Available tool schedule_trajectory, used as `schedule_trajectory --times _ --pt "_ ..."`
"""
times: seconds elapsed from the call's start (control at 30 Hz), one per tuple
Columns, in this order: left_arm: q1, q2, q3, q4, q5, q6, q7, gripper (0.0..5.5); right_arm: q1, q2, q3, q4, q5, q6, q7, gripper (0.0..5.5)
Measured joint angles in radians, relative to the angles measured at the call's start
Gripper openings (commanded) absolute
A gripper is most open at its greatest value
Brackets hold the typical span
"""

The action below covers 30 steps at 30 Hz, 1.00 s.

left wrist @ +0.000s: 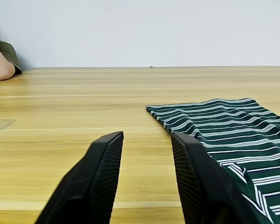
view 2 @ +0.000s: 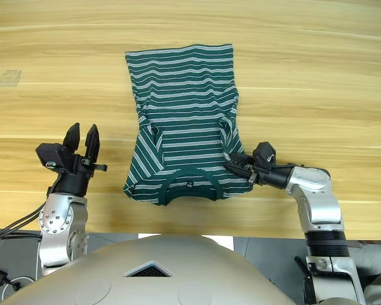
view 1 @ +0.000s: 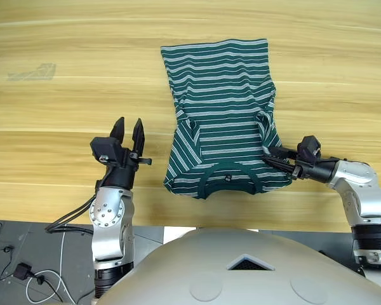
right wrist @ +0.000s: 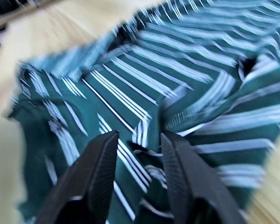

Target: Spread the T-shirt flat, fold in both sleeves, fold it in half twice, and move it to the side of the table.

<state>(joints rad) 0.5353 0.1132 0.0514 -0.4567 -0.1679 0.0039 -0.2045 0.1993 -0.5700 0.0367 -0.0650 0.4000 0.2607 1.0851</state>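
In the middle of the frame, the T-shirt (view 1: pixel 222 108) lies on the tabletop (view 1: pixel 63 38). It is dark green with thin white stripes. Its collar (view 1: pixel 228 179) is low in the frame, close to the near edge of the tabletop. Its hem (view 1: pixel 214 46) is at the top. Both sleeves are folded in over the body, so the shirt looks long and narrow. The cloth is a bit bunched at the left fold (view 1: pixel 185 124) and at the right fold (view 1: pixel 267 117).

At the lower left of the frame is the left arm (view 1: pixel 111 210). The left jaws point up the frame and are partly open, with nothing in them. They are near the shirt but do not touch it. From the left wrist, the two black fingers (left wrist: pixel 102 177) stand apart with bare wood between them.

At the lower right of the frame is the right arm (view 1: pixel 359 190). The right jaws point toward the left of the frame. Their tips touch the shirt's right edge, just up from the collar. From the right wrist, the fingers (right wrist: pixel 95 177) stand a little apart, with rumpled cloth seen in the gap. I cannot tell if they pinch any of it.

A pale grey mark (view 1: pixel 32 71) is on the tabletop at the upper left. Cables (view 1: pixel 44 267) lie on the floor at the lower left.
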Motion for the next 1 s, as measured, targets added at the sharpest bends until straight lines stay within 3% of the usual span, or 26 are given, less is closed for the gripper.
schedule_trajectory --times 0.4,0.47,0.57,0.67,0.8,1.0 --pt "-0.036 0.017 -0.016 0.02 0.028 0.0 -0.003 1.92 0.042 0.018 0.092 -0.077 0.032 0.06 0.017 4.12" --pt "-0.039 0.058 -0.01 0.02 0.062 -0.005 -0.017 1.92 0.024 0.033 0.043 -0.077 0.074 0.057 0.004 4.42" --pt "-0.063 0.177 0.037 0.019 0.144 -0.071 -0.061 1.92 -0.067 0.056 -0.069 -0.101 0.16 0.043 -0.037 4.42" --pt "-0.093 0.363 0.078 0.056 0.329 -0.251 -0.1 1.92 -0.13 0.072 -0.131 -0.14 0.178 -0.013 -0.083 4.42" --pt "-0.071 0.57 0.1 0.147 0.638 -0.491 -0.065 1.92 -0.184 0.043 -0.163 0.003 -0.056 -0.36 -0.157 4.42" --pt "-0.058 0.724 0.102 0.214 0.892 -0.704 0.017 1.92 -0.214 -0.111 -0.124 0.304 -0.469 -0.966 -0.248 4.42"
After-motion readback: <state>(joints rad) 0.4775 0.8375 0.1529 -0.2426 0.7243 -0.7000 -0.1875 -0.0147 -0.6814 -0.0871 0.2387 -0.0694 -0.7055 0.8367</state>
